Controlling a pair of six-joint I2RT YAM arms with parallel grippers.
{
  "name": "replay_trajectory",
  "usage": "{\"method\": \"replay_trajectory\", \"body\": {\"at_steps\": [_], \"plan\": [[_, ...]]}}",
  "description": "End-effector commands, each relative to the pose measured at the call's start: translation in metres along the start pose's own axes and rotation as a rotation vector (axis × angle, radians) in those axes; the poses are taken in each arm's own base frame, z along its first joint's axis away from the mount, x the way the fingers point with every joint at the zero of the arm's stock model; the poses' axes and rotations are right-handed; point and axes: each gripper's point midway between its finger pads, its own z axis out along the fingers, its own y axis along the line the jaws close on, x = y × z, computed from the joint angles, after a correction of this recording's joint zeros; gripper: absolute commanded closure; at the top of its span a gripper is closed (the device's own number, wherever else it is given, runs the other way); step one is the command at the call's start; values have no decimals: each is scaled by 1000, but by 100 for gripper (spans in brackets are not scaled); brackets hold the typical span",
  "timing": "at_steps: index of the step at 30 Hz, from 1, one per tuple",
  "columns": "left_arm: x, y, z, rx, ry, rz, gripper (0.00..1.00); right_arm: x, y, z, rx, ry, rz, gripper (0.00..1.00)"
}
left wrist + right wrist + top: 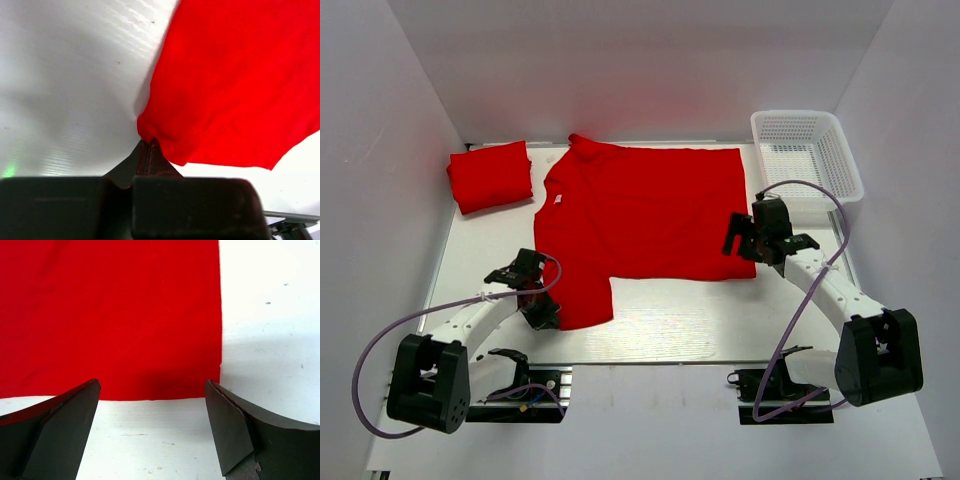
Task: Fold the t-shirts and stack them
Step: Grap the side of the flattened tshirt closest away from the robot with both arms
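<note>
At the far left of the white tabletop [660, 335] lies a folded bright red cloth t-shirt [490, 176], a thick rectangle set a little askew and apart from everything else. Nearer the arms, the left pincer [542, 315] is clenched on the left edge of the near sleeve of a flat bright red cloth t-shirt [650, 210]. The left wrist view shows the dark fingertips pressed together with a bunched fold of red cloth caught between them. This second shirt lies spread sideways across the middle of the tabletop, collar towards the left, hem towards the right and one short sleeve reaching towards the near edge. At its near right corner stands the right pincer [748, 240], released and wide, with both fingertips over the cloth's near edge. Whether it touches the cloth cannot be told. Beyond it, in the far right corner, sits a white plastic lattice basket [840, 165].
</note>
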Motion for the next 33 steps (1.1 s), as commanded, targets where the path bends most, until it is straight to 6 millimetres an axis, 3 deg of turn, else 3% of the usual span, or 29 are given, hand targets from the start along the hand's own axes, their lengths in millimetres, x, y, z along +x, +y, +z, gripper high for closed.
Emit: {"method": "replay_trajectory", "body": {"at_steps": [1, 6, 14, 24, 30, 33], "plan": [[-4, 12, 12, -51, -27, 33, 100, 0, -10, -6, 49, -20, 37, 10], [-6, 3, 8, 0, -40, 34, 100, 10, -19, -4, 99, -7, 75, 10], [-26, -15, -18, 86, -150, 69, 100, 35, -38, 8, 214, 67, 184, 10], [-45, -21, -37, 60, -204, 99, 100, 54, -51, 18, 267, 130, 246, 10], [-48, -23, -40, 66, -211, 108, 100, 61, -58, 29, 293, 167, 260, 10], [-48, -23, -40, 66, -211, 108, 100, 65, -64, 30, 313, 181, 276, 14]]}}
